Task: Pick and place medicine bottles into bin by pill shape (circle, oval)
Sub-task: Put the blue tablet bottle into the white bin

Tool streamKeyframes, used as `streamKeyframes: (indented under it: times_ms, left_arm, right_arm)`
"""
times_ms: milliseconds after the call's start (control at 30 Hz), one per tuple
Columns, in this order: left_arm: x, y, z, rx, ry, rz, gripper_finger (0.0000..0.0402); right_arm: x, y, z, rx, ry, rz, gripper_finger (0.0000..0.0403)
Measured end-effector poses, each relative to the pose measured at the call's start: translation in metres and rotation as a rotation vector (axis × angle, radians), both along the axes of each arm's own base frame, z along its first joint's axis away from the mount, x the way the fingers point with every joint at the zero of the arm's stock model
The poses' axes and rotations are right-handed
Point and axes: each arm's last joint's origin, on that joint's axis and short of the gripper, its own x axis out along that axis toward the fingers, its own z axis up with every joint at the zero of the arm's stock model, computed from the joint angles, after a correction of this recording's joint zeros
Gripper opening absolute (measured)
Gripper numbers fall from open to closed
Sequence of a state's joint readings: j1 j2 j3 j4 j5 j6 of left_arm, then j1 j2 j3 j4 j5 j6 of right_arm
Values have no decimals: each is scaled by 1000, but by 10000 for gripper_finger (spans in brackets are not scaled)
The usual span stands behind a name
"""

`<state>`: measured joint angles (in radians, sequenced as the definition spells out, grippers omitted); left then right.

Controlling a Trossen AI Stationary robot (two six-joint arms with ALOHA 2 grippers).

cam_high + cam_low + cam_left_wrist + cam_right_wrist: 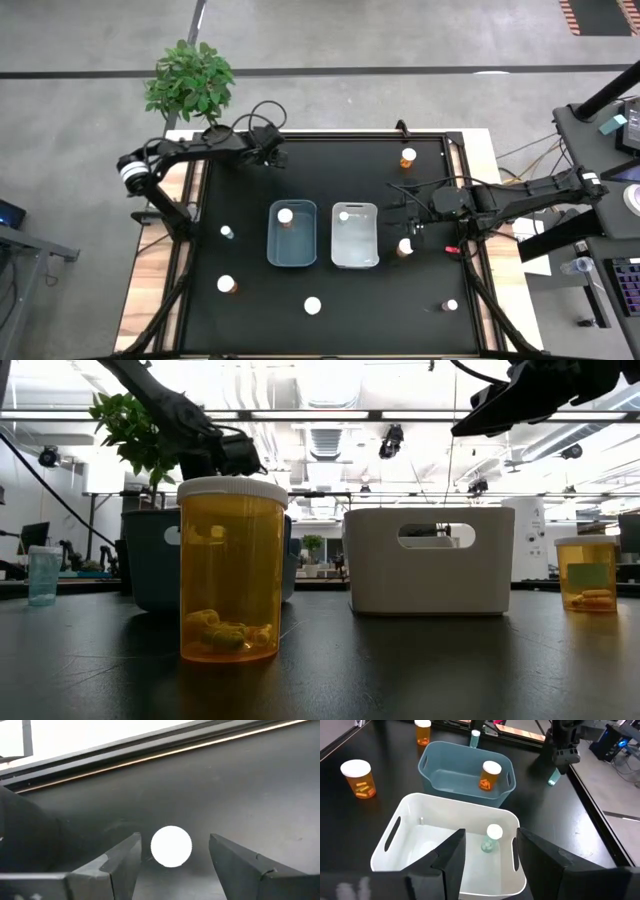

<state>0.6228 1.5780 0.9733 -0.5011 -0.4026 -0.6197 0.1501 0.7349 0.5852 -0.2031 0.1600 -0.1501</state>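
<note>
Between blue bin [292,250] and white bin [355,250], bottles [227,284] scattered around

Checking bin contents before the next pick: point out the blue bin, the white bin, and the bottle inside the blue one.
blue bin [427,766], right wrist view, on its rim.
white bin [395,827], right wrist view, on its side wall.
orange bottle [491,769], right wrist view, on its white cap.

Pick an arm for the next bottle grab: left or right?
Left. Its open pincer straddles a white-capped bottle standing on the table. The right pincer hangs open and empty over the white bin, with no loose bottle between its fingers.
</note>
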Motion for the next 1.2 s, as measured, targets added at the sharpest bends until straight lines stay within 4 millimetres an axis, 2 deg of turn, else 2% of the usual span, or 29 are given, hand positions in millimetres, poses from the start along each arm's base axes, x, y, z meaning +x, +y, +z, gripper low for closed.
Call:
streamKeyframes:
  times_ms: [233, 667, 933, 1033, 1200]
  left_arm:
    - [1, 1, -8, -13, 25, 2, 203]
    - [2, 2, -12, 2, 32, 11, 103]
    - [3, 1, -12, 3, 33, 8, 97]
    - [6, -4, -7, 13, 23, -20, 97]
    - [17, -23, 17, 62, -37, -107, 97]
  right_arm:
    - [0, 0, 0, -1, 1, 1, 166]
    - [0, 0, 0, -1, 1, 1, 166]
    - [0, 0, -1, -5, 4, 2, 166]
    - [0, 0, -2, -4, 5, 2, 166]
    - [0, 0, -2, 16, 4, -8, 166]
